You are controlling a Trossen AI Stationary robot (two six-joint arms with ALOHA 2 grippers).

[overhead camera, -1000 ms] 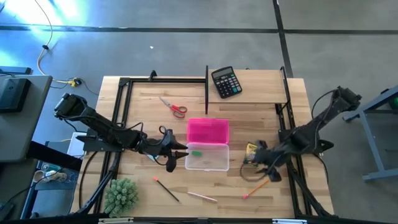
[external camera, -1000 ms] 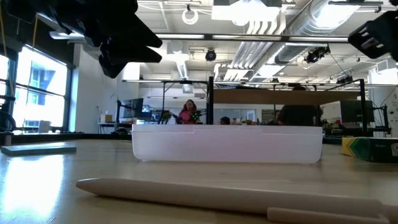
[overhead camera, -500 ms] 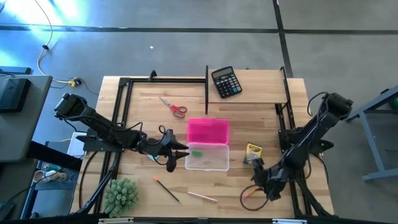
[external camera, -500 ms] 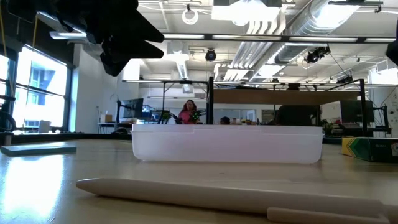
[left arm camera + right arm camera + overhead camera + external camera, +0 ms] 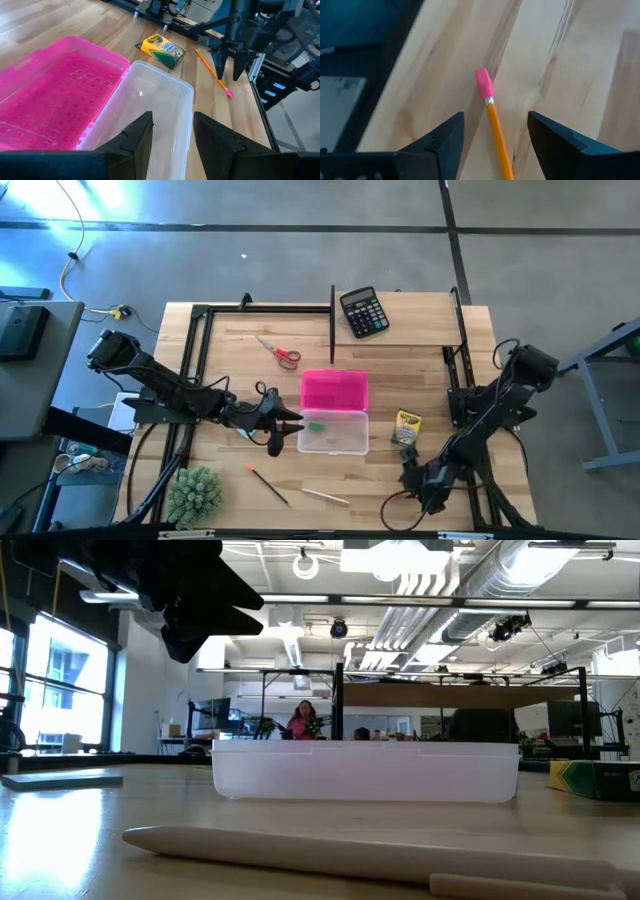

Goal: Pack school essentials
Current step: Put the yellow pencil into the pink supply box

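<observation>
Pencil (image 5: 496,120) with a pink eraser tip lies on the desk (image 5: 420,320) at five o'clock, between the wide-spread fingers of the right hand (image 5: 494,137). Left hand (image 5: 172,132), fingers parted and empty, hovers at the clear case's (image 5: 333,431) nine o'clock edge.

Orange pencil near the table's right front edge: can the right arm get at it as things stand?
Probably yes. The right gripper hangs open directly over the orange pencil, jaws either side of it, and nothing else lies around it on the table.
</observation>
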